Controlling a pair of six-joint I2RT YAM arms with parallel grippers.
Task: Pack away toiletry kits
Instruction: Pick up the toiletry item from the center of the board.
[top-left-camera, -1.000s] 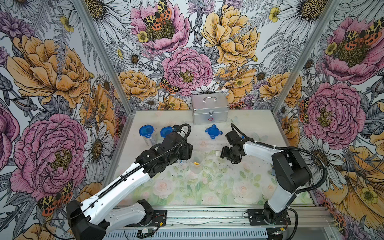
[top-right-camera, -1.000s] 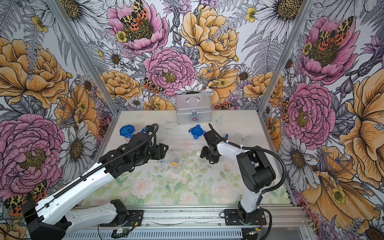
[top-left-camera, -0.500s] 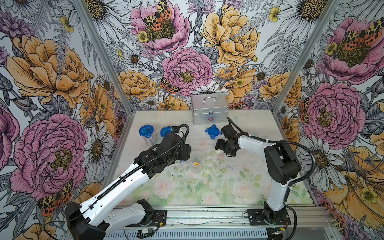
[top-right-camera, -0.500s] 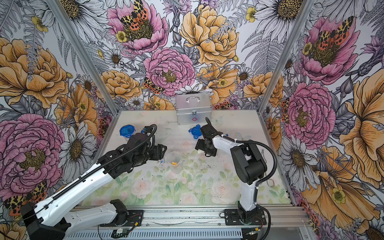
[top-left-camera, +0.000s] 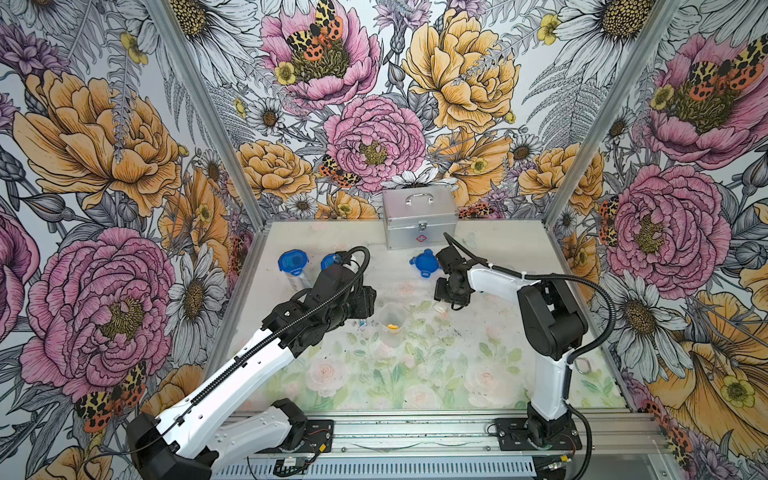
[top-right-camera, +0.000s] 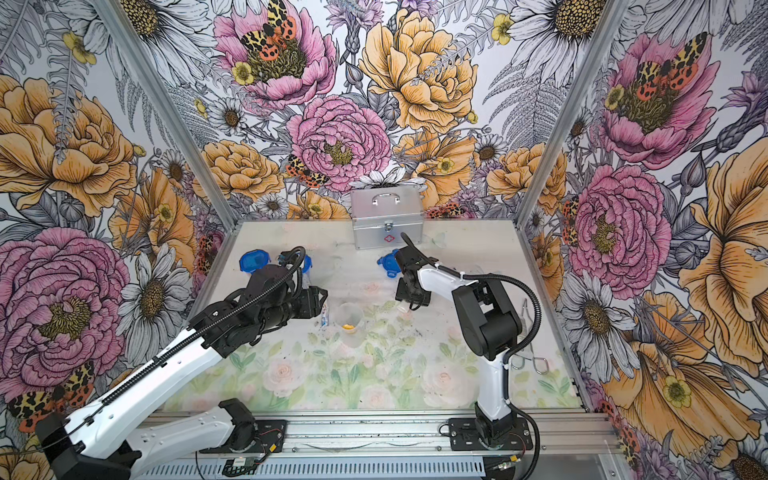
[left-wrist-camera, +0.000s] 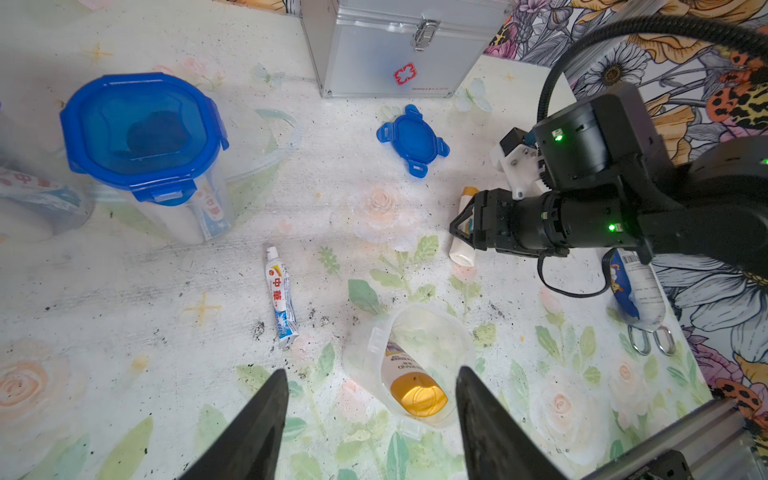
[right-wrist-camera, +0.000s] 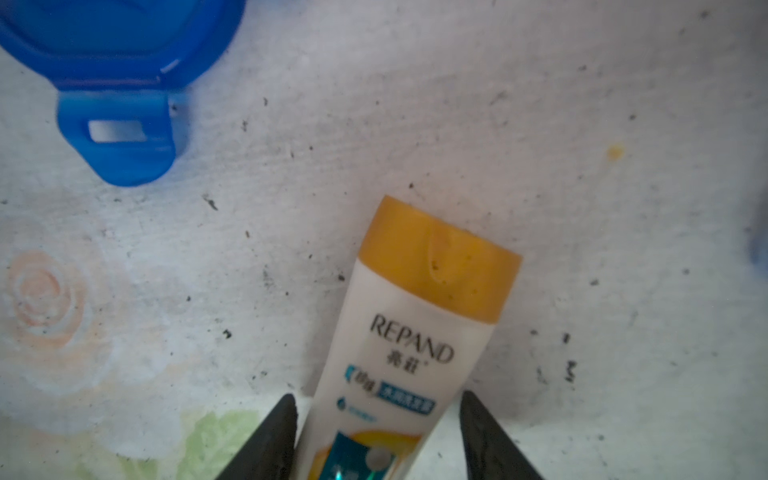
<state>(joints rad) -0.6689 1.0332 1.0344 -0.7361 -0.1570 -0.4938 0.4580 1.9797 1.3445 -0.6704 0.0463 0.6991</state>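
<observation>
My right gripper (right-wrist-camera: 377, 403) straddles a white bottle (right-wrist-camera: 415, 340) lying on the scuffed floral mat (top-left-camera: 415, 374), near the loose blue lid (top-left-camera: 424, 262), but I can't tell if I'm actually pinching it. My left gripper (left-wrist-camera: 372, 374) hangs wide and empty by the clear cup (left-wrist-camera: 457, 332) mid-table. There's flowery wallpaper (top-left-camera: 374, 137) all round and a silver case (top-left-camera: 419, 216) at the far wall.

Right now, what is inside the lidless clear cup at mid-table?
One white bottle with a yellow-orange cap, leaning cap uppermost in the clear cup. The cup floor beneath it is covered.
</observation>
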